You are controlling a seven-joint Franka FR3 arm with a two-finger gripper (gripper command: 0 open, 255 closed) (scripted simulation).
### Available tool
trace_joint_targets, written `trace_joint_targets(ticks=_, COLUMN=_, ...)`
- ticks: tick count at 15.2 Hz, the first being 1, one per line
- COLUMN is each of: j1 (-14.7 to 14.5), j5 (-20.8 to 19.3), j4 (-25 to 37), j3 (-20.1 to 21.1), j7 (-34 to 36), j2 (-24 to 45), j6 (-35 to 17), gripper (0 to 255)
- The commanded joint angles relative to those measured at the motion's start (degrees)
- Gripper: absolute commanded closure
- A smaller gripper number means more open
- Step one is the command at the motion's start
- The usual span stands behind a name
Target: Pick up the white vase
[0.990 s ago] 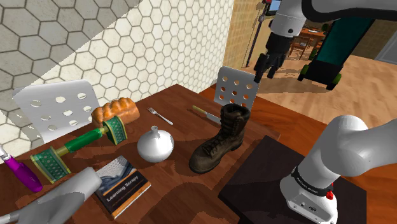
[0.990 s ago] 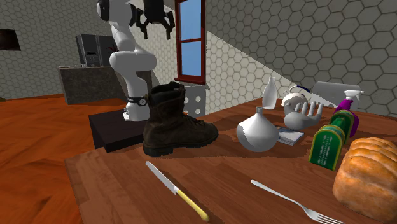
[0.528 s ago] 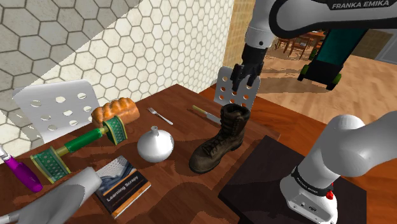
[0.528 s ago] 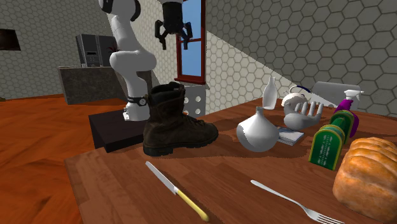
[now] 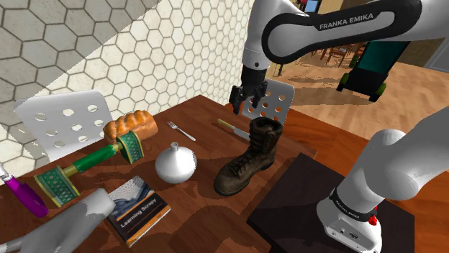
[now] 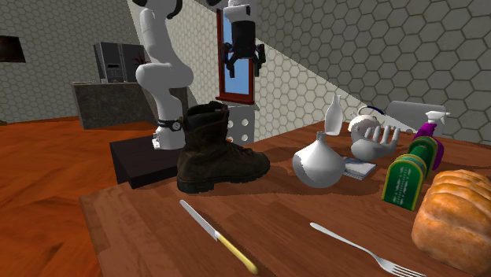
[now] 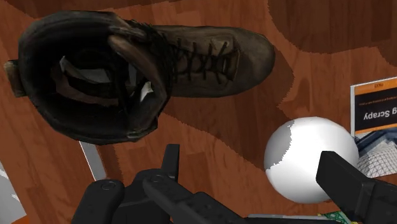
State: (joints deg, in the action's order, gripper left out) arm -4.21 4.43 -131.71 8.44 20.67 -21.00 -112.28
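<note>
The round white vase (image 5: 176,164) with a narrow neck stands upright near the middle of the wooden surface (image 5: 209,215). In the shoulder view it is just left of a dark brown boot (image 5: 248,158), apart from it, and right of a green dumbbell (image 5: 90,167). A book (image 5: 140,205) lies flat on its near side. A fork (image 5: 181,131) and a loaf (image 5: 131,127) lie on its far side, towards the hexagon-tiled wall.

The pincer (image 5: 243,106) hangs in the air well above the surface, pointing down. In the shoulder view it shows over the far edge, in front of a white chair (image 5: 270,100) with round holes in its back, and above a knife (image 5: 232,128) that lies beside the boot's ankle. In the second exterior view the pincer (image 6: 240,69) is high above the boot (image 6: 212,153), before a red-framed window, and the vase (image 6: 320,161) stands to that view's right of the boot, well below the pincer.

In the wrist view the two black fingers (image 7: 347,184) stand wide apart, clasping nothing. The vase (image 7: 308,159) shows from above between them, closer to one finger than the other. Next to it the boot (image 7: 146,70) shows its open top and laces, with bare wood between the two. The book's (image 7: 375,111) corner lies on the vase's other side.
</note>
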Motion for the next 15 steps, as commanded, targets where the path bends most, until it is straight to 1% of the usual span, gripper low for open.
trace_joint_targets(ticks=1, j1=-0.4, j5=-0.1, j4=1.7, j3=1.5, j7=2.0, j2=4.2, j6=-2.4, gripper=0)
trace_joint_targets(ticks=8, j1=-1.7, j5=-2.9, j4=10.9, j3=5.1, j7=8.7, j2=19.3, j6=-7.5, gripper=0)
trace_joint_targets(ticks=15, j1=-4.6, j5=-7.6, j4=23.9, j3=6.5, j7=15.3, j2=35.1, j6=-9.2, gripper=0)
